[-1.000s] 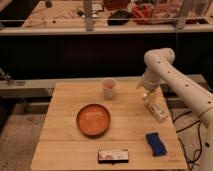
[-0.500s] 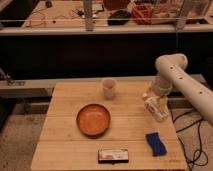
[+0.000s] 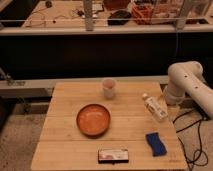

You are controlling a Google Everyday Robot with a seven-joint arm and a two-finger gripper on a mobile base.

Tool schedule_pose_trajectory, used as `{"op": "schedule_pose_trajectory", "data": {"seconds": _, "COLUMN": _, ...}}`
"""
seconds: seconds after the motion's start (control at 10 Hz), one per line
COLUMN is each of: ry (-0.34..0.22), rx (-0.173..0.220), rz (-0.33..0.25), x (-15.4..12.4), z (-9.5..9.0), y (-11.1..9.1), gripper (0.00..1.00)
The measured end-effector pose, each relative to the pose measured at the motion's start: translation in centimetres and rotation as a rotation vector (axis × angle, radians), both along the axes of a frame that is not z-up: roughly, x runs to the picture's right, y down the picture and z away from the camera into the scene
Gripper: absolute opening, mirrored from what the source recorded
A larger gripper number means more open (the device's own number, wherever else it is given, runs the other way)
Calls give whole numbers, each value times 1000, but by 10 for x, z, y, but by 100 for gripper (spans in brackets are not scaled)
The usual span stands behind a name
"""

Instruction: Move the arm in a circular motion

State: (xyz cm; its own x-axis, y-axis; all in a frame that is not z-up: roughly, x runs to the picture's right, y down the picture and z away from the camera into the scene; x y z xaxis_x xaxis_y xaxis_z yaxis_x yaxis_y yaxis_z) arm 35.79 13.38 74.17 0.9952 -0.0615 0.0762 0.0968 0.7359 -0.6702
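The white arm (image 3: pixel 187 80) stands at the right of the camera view, its thick rounded joint just past the right edge of the wooden table (image 3: pixel 65 130). A lower segment drops from that joint toward the table's right edge. My gripper (image 3: pixel 170 98) sits at the end of that segment, right of a clear plastic bottle (image 3: pixel 154 106) lying on the table and apart from it.
On the table are a pink cup (image 3: pixel 109 88) at the back, an orange bowl (image 3: pixel 93 120) in the middle, a blue sponge (image 3: pixel 156 143) at the front right and a flat packet (image 3: pixel 114 155) at the front edge. Black cables (image 3: pixel 195 145) lie on the floor to the right. A rail and a cluttered bench run behind.
The arm has swung to the right, from above the bottle on the table to beyond the table's right edge. The bottle now lies uncovered.
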Motion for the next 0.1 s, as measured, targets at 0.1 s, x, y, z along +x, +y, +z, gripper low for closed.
{"op": "schedule_pose_trajectory", "data": {"seconds": 0.1, "ry": 19, "rx": -2, "rz": 14, "x": 11, "z": -13, "y": 13, "gripper": 80}}
